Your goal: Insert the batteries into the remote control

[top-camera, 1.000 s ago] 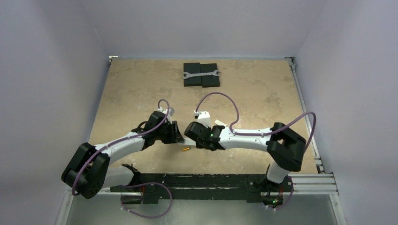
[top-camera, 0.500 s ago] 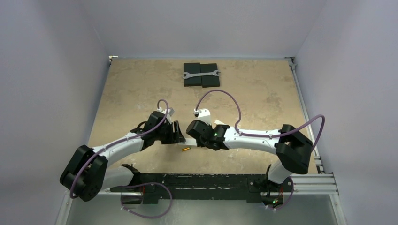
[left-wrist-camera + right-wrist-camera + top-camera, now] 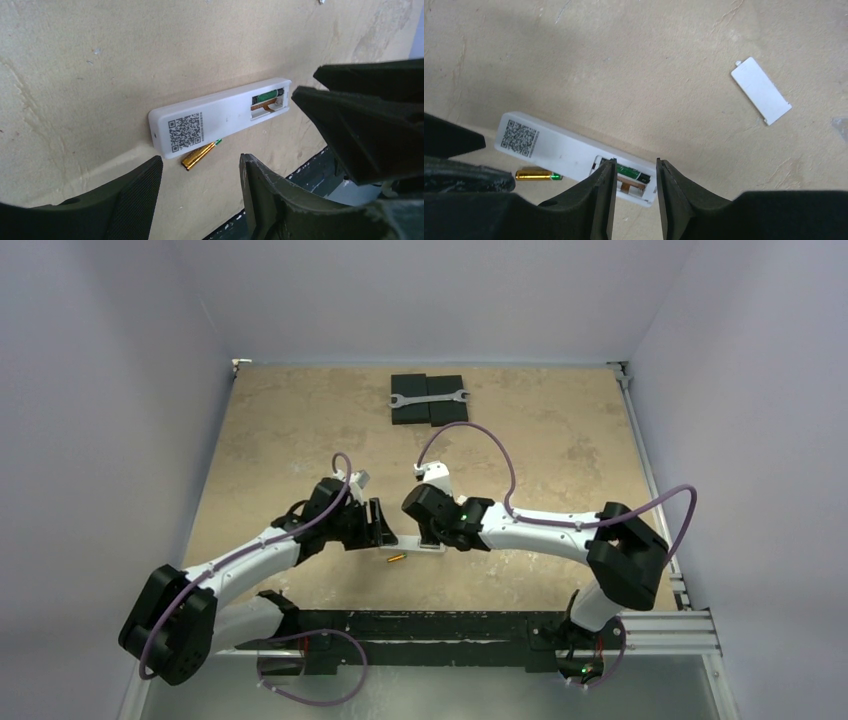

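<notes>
The remote control (image 3: 220,117) lies face down on the counter (image 3: 280,430), QR label up, its battery bay uncovered at the end nearer the right arm. The dark green battery (image 3: 267,96) sits inside that bay, with an empty slot showing beside it. The gold battery (image 3: 200,154) lies loose on the counter just beside the remote's near long edge, toward the label end; whether its tip touches the casing cannot be told.

The right pincer (image 3: 634,165) hangs directly over the open bay, its fingers moderately parted with nothing between them. The left pincer (image 3: 200,172) is spread wider, empty too, and faces the label end from low over the counter, with the gold battery lying in front of its gap. The white battery cover (image 3: 760,90) rests well apart from the remote. A wrench (image 3: 428,398) lies on black pads (image 3: 410,412) at the far side.

By the look of it the job is half done — one cell in, one to go. The next move would call for a pincer to close on the gold battery along its thin body, lift it clear of the casing, and bring it in line with the empty slot beside the green one. It is small and round, so it may roll or slip from the grasp.
</notes>
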Motion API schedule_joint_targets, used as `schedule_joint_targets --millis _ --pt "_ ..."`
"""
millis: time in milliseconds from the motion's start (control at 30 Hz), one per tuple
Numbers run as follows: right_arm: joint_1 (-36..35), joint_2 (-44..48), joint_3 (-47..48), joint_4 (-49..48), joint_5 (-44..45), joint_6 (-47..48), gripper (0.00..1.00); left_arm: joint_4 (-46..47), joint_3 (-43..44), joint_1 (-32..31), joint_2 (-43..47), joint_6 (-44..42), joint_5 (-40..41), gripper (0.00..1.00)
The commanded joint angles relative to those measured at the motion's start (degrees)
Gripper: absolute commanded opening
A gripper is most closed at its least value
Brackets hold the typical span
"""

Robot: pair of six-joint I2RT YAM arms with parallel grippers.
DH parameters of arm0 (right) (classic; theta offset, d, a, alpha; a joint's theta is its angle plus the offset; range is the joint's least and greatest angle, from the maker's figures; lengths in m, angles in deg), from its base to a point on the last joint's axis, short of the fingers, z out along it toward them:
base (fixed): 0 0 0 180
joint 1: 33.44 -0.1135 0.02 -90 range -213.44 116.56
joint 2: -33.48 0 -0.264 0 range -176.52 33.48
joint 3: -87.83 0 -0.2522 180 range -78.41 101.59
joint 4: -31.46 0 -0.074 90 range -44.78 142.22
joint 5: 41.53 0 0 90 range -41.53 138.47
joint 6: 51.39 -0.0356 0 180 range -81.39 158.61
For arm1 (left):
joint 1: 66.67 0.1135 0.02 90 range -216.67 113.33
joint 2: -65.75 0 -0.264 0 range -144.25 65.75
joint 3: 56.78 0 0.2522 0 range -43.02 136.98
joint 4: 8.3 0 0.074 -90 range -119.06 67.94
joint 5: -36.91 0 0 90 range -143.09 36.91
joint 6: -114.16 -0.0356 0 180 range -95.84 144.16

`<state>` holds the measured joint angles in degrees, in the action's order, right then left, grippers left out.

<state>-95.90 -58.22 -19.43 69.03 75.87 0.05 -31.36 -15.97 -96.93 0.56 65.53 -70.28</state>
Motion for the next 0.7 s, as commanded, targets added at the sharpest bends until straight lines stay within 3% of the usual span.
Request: schedule_joint_targets --millis 0,667 --pt "2.5 0.1 -0.3 -4.1 -1.2 4.0 0.42 1.7 -0.9 -0.5 1.0 2.6 -3.1 0.58" --pt "8.2 -4.4 -2.9 -11.5 -9.1 6.8 0.42 6.6 -2.3 -3.2 -2.7 5.8 -2.0 0.58"
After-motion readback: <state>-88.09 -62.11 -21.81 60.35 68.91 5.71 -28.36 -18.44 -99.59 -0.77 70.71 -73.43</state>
